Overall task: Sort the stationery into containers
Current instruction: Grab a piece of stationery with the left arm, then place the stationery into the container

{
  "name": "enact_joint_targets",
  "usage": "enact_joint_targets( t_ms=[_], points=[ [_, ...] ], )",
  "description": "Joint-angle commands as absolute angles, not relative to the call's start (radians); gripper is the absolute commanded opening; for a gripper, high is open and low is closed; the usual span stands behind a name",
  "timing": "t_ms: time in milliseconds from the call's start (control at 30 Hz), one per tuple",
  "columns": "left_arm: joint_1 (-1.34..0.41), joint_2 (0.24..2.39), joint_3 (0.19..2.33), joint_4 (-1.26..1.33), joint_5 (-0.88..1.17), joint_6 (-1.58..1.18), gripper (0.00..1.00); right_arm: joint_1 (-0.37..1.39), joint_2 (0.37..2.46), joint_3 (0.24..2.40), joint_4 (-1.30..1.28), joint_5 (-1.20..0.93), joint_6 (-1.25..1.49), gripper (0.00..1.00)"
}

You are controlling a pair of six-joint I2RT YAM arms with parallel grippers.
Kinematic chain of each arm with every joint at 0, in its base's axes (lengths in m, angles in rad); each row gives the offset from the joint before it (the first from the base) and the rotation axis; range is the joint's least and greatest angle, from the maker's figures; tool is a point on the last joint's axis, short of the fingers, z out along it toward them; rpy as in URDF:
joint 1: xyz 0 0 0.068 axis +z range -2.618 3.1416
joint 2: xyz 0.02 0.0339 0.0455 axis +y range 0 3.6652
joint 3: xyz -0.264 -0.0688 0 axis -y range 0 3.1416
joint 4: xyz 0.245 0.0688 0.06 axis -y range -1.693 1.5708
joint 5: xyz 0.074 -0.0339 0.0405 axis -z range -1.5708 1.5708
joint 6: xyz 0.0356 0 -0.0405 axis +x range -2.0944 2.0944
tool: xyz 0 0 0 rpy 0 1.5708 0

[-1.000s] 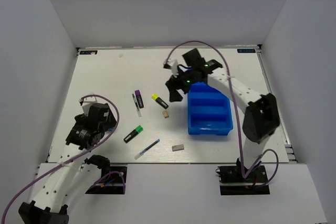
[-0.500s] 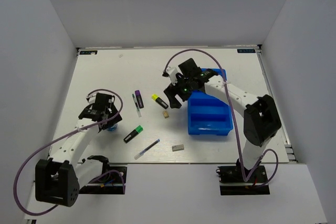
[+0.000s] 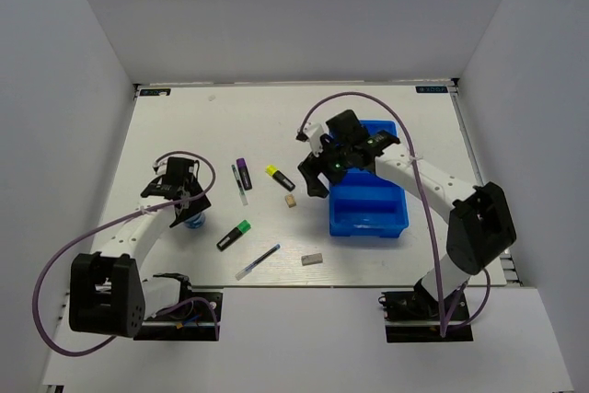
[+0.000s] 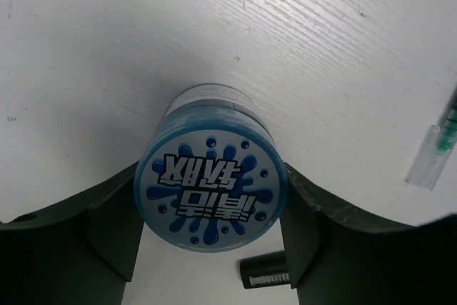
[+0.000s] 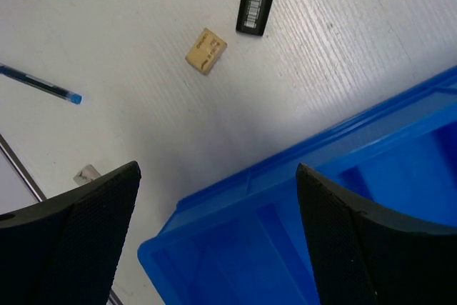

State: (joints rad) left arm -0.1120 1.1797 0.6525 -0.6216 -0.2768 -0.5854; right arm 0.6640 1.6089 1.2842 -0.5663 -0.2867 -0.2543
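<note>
The white tabletop [image 3: 184,126] fills the middle of the top view. The bright blue rectangular plastic tray [image 3: 368,230] stands right of the centre, and ridges divide it crosswise. None of the small items is visible inside it.

The right fingers [image 3: 315,179] hang over the left rim of this tray, near its upper part. In the right wrist view they are spread wide with nothing between them; under them are a corner of the tray and bare tabletop.

The left fingers [image 3: 190,212] are at the left of the frame. In the left wrist view they press on both sides of the round blue-white jar [image 4: 211,189], one finger on each side. I cannot tell if the jar is lifted or rests on the tabletop.

Between the arms lie the other items, all apart from each other:
- The black highlighter with purple end [image 3: 243,173] is beside the thin white pen [image 3: 238,186].
- The black highlighter with yellow end [image 3: 280,177] is to their right.
- The black highlighter with green end [image 3: 234,235] lies lower.
- The thin dark-blue pen [image 3: 258,262] is below it.
- The small tan eraser [image 3: 291,200] is just left of the tray.
- The grey eraser [image 3: 312,260] is near the tray's lower left corner.
</note>
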Motion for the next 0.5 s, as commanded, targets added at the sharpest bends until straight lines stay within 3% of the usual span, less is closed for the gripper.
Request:
enact_joint_targets(
  t_ms=[0, 67, 100, 133, 167, 200, 367, 467],
  points=[
    [-0.106, 1.206, 0.681, -0.612, -0.272, -0.563, 0.3, 0.652, 1.528, 1.24, -0.554, -0.29, -0.256, 0.91],
    [-0.106, 1.195, 0.704, -0.62, -0.256, -0.549, 0.0, 0.641, 1.485, 1.211, -0.56, -0.266, -0.261, 0.91],
    [-0.118, 1.181, 0.712, -0.624, -0.255, -0.545, 0.0, 0.641, 1.462, 1.198, -0.563, -0.252, -0.265, 0.86],
    [-0.145, 1.174, 0.735, -0.627, -0.256, -0.537, 0.0, 0.635, 1.445, 1.177, -0.569, -0.208, -0.265, 0.56],
    [-0.182, 1.163, 0.767, -0.632, -0.252, -0.507, 0.0, 0.634, 1.43, 1.149, -0.571, -0.181, -0.265, 0.18],
    [-0.204, 1.149, 0.785, -0.638, -0.239, -0.497, 0.0, 0.63, 1.373, 1.135, -0.562, -0.046, -0.262, 0.0],
    [-0.429, 1.204, 1.04, -0.655, -0.16, -0.41, 0.0, 0.598, 1.192, 0.976, -0.419, 0.277, -0.18, 0.0],
    [-0.517, 1.334, 1.205, -0.611, -0.002, -0.374, 0.0, 0.554, 1.122, 0.899, -0.333, 0.443, -0.144, 0.24]
  ],
)
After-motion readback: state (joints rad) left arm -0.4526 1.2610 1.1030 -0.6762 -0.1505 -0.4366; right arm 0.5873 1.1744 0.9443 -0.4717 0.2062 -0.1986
